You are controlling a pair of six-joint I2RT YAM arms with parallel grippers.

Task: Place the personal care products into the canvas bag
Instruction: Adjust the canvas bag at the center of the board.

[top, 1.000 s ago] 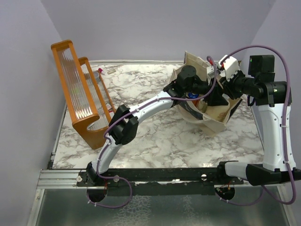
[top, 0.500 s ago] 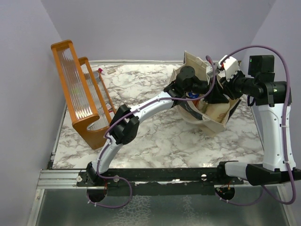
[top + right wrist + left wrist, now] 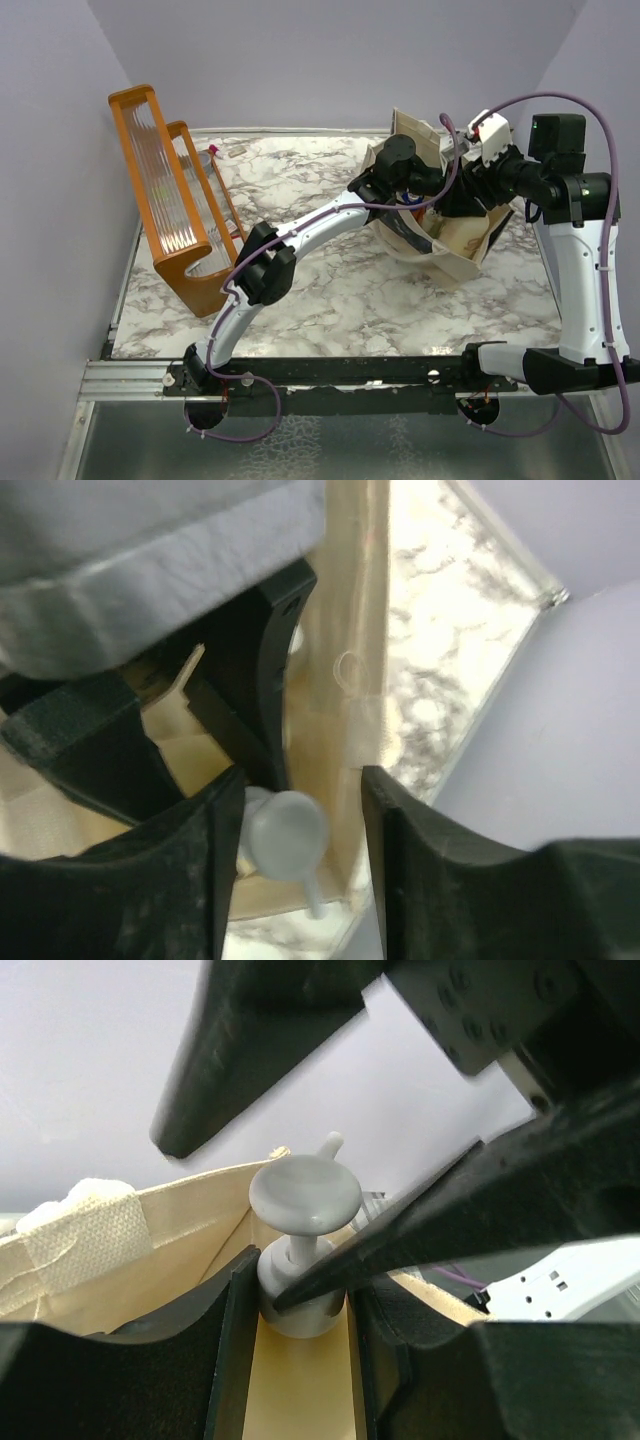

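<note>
The beige pump bottle stands upright between the pads of my left gripper, which is shut on its neck over the mouth of the canvas bag. Its white pump head rises above the pads. My right gripper reaches in from the other side and is open around that pump head. One right finger lies against the collar and the other stands apart. In the top view the left gripper and right gripper meet above the bag. The bag's contents are mostly hidden.
An orange wooden rack stands at the table's left side, with a clear item leaning in it. The bag's cloth wall rises close behind the bottle. The marble tabletop lies between the rack and the bag.
The left jaws have closed onto the pump bottle. The right jaws have widened off it. Both wrists have shifted slightly up over the bag.
</note>
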